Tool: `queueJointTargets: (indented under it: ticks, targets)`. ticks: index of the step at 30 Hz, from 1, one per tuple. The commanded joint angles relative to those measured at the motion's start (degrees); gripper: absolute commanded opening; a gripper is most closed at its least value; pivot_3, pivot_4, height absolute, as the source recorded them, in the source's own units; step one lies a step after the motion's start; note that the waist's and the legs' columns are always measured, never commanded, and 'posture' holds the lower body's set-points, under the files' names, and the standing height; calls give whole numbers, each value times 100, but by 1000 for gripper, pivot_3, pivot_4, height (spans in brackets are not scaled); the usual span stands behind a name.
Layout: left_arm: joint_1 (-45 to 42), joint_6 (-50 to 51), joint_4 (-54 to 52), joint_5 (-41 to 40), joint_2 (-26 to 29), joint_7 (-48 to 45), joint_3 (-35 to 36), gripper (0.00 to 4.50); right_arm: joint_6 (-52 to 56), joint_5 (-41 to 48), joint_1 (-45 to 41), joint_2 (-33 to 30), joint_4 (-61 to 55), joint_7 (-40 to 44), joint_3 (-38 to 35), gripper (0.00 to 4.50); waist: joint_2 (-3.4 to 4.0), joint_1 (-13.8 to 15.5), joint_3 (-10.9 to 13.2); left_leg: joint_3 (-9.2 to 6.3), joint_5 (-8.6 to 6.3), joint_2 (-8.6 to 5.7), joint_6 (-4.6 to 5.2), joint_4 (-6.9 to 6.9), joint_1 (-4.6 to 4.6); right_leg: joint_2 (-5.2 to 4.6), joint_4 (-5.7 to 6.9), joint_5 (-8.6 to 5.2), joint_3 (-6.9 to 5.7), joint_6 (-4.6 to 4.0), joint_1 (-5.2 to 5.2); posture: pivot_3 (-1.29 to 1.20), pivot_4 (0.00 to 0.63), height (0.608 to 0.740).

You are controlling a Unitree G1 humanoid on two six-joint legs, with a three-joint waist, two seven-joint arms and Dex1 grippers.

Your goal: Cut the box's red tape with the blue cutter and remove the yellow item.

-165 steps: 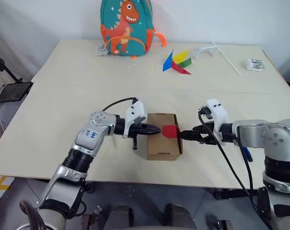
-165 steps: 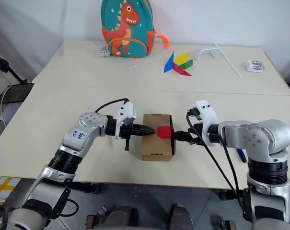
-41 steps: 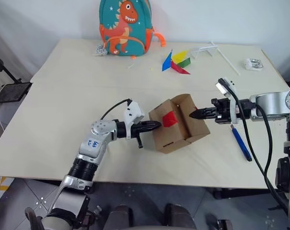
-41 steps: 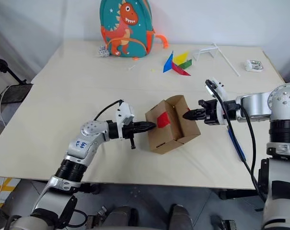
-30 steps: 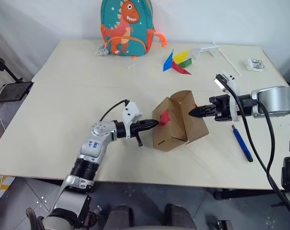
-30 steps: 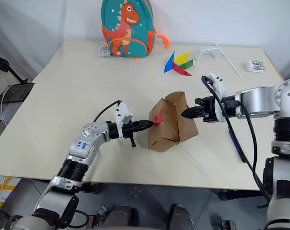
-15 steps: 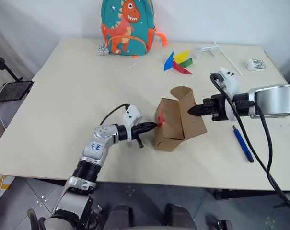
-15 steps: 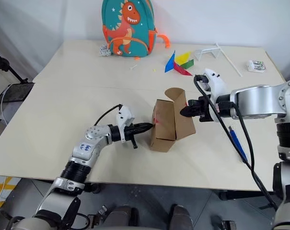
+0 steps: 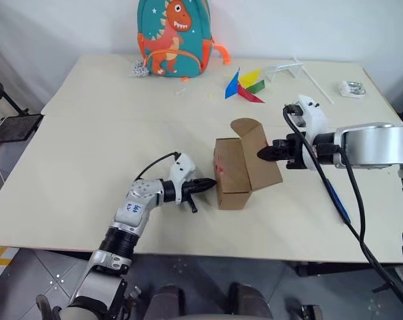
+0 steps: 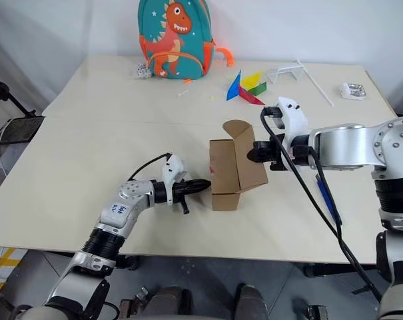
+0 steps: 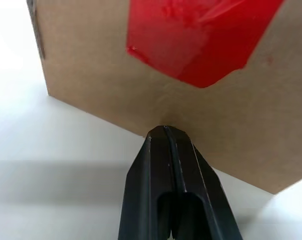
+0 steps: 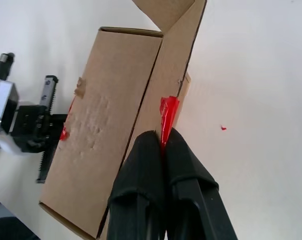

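Box held open between two clenched grippers

The left gripper (image 9: 211, 183), jaws clenched empty, presses its tip on the box (image 9: 233, 175) side below the red tape (image 11: 190, 40). The right gripper (image 9: 262, 153) pinches the raised lid at its tape scrap. The blue cutter (image 9: 336, 198) lies beside; backpack (image 9: 175, 35) far back.

One box (image 9: 241, 167), two bits of red tape (image 11: 195, 40), one blue cutter (image 9: 336, 200), one backpack (image 9: 173, 37), one pinwheel (image 9: 244, 85), two grippers: left (image 9: 210, 183), right (image 9: 262, 153).
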Motion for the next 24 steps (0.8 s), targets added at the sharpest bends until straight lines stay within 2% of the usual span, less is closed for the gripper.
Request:
queueJointTargets:
  ticks: [1,6,10,17,21,24]
  targets:
    - [-245,523,-772,-478,340,-502,147,0,19,21,98,-96,-100,-81,170,47,0,-3,0,0,0,0,0,-3,-1,0,-2,0,-1,0,-1,0,150,740]
    - [-805,1397,-1268,-1113,844,-977,387,0,15,-79,55,-141,-80,-69,169,47,-1,-2,1,0,0,0,0,-5,-3,1,-7,0,-5,0,-2,0,150,740]
    - [-1274,1636,-1249,-1277,628,-753,441,0,54,-244,0,-126,-66,10,145,47,-2,5,1,0,0,0,0,-5,-3,1,-9,0,-5,0,0,0,150,740]
    - [-1318,1289,-815,-712,323,-588,-183,0,137,-495,-35,-106,-59,176,105,47,-4,-17,3,2,0,0,-1,-5,-2,4,-8,0,-5,0,0,0,150,740]
    - [-1265,814,-206,-140,152,-243,-502,0,179,-607,-7,-119,-71,278,65,47,-5,1,3,3,0,1,-1,-5,-1,5,-7,1,-4,-1,0,0,150,740]
    - [-1217,824,-87,-48,151,-143,-496,0,198,-631,-3,-117,-101,328,40,47,-6,4,2,2,0,1,-1,-3,4,5,-8,3,-3,-2,7,0,150,740]
